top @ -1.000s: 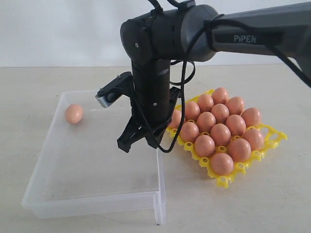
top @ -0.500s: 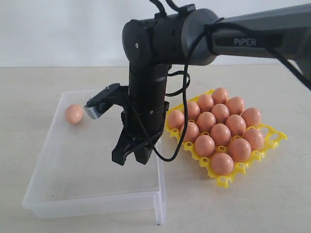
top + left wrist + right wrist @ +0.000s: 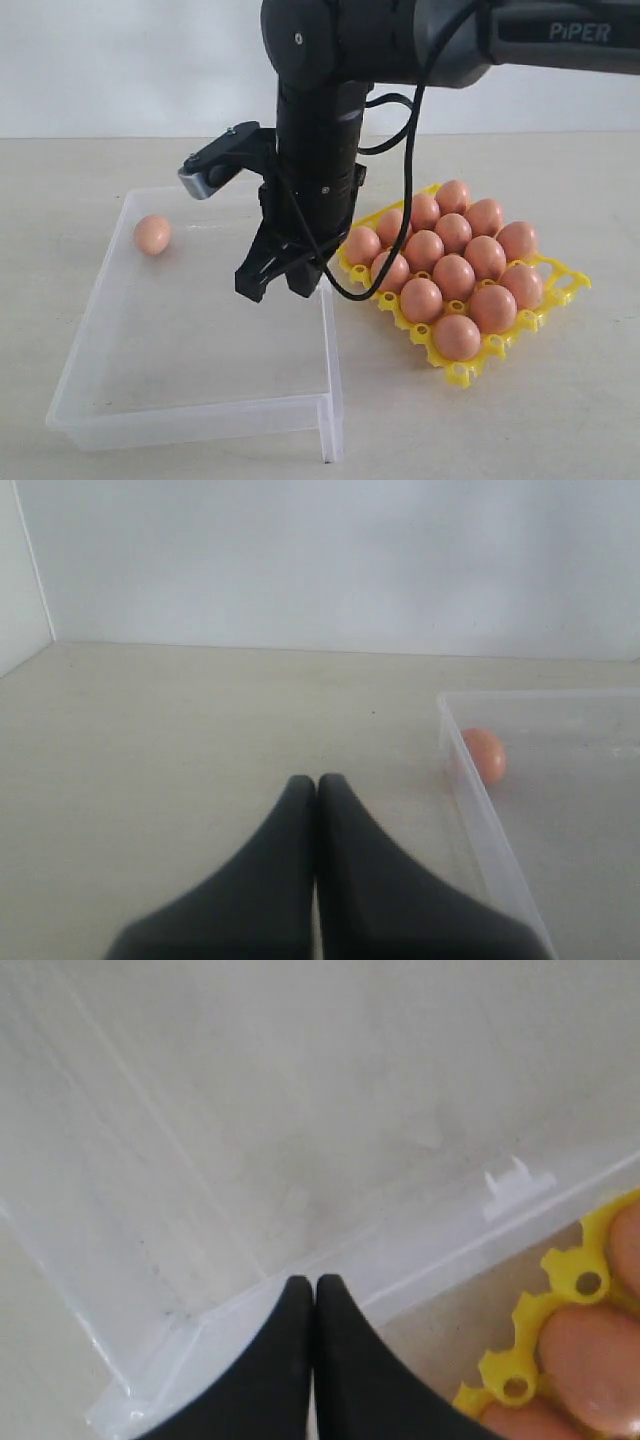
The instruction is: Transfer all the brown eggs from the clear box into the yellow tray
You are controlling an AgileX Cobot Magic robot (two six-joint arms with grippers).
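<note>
Exterior view: roughly 15 brown eggs seated in the yellow tray, 1 per cup, so nearly done. 1 last egg sits in the clear box near its far left wall, well apart from the arm. It's pinkish-brown, matte, a smooth oval, and will likely roll if nudged. Over the box's tray-side edge hangs the right gripper, jaws pressed together, empty. Outside the box, the left gripper is likewise closed on nothing.

Closed left pincer, one brown egg in clear box
</note>
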